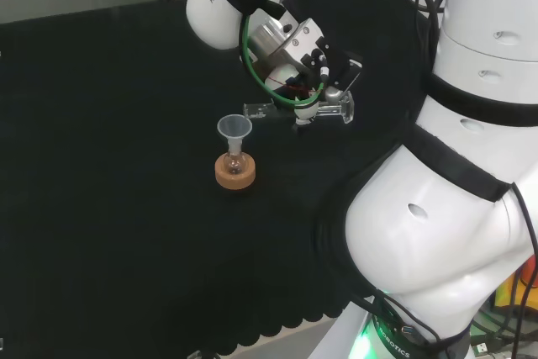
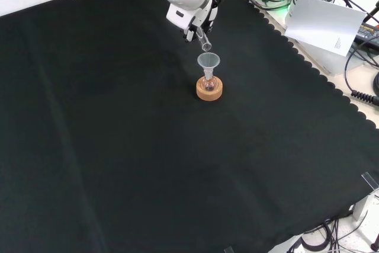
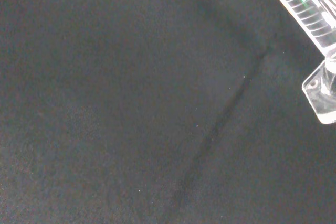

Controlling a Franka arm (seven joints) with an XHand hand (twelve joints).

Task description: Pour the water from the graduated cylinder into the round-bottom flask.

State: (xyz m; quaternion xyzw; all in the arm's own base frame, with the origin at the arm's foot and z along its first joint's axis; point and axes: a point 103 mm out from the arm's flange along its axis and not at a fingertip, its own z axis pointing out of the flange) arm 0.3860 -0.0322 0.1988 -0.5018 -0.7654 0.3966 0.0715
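Just below the hand (image 1: 324, 73) we've got the round-bottom flask (image 1: 234, 161) on its cork ring (image 1: 235, 174), funnel (image 1: 234, 128) on top. The hand is wrapped round the graduated cylinder (image 1: 290, 110), tipped about level, mouth just beside the funnel's rim, above the worktop (image 1: 101, 166).

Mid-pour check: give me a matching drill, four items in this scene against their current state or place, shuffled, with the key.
Items:
1. graduated cylinder
2. funnel
3. round-bottom flask
4. cork ring

States:
A. sits in the flask's neck
B. lies flat on the black cloth
C. tipped nearly level in the hand, mouth towards the funnel
D. stands upright in the cork ring

Pairs: 1-C, 2-A, 3-D, 4-B
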